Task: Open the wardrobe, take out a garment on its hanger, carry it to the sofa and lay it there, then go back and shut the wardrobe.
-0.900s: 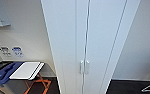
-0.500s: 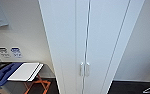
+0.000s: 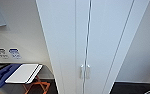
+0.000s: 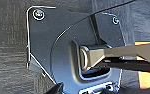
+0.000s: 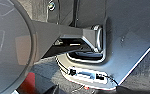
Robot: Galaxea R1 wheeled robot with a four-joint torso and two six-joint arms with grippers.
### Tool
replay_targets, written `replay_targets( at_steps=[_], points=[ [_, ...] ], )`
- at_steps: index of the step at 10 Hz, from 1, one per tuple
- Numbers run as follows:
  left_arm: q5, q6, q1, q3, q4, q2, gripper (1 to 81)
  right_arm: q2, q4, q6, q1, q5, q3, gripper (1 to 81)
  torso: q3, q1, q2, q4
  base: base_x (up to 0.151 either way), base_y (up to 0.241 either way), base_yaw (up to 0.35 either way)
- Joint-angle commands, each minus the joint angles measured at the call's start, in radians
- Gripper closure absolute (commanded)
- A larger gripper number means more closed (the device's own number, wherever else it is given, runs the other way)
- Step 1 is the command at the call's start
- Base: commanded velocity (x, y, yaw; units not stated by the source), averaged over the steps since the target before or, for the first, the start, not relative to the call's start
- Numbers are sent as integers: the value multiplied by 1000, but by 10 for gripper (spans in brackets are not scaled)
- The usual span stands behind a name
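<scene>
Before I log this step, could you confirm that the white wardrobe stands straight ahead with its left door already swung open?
Not quite: the wardrobe does stand straight ahead, but both doors are shut, meeting along the centre seam with the pair of handles side by side. The head view shows it.

A: How much of the wardrobe [image 3: 91, 37] is cut off?

B: Its top runs past the upper edge of the head view and its foot past the lower edge. The two handles [image 3: 84, 71] near bottom centre are blurred into pale bars.

A: And the lower left?

B: The blue thing [image 3: 1, 75] is cropped by the left edge; I cannot tell what it is. The orange frame [image 3: 38, 86] is cut by the bottom. The wall labels [image 3: 8, 53] are too small to read.
</scene>
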Motion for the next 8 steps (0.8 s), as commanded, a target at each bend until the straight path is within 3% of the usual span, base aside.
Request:
replay_targets(
  at_steps=[1, 8],
  points=[
    [51, 8, -13, 12, 14, -15, 10, -9, -15, -5, 21, -66, 18, 10, 0, 0, 0, 0, 69, 0, 0],
    [51, 2, -12, 29, 14, -33, 10, -32, -18, -3, 29, -55, 49, 10, 0, 0, 0, 0, 0, 0, 0]
  ],
)
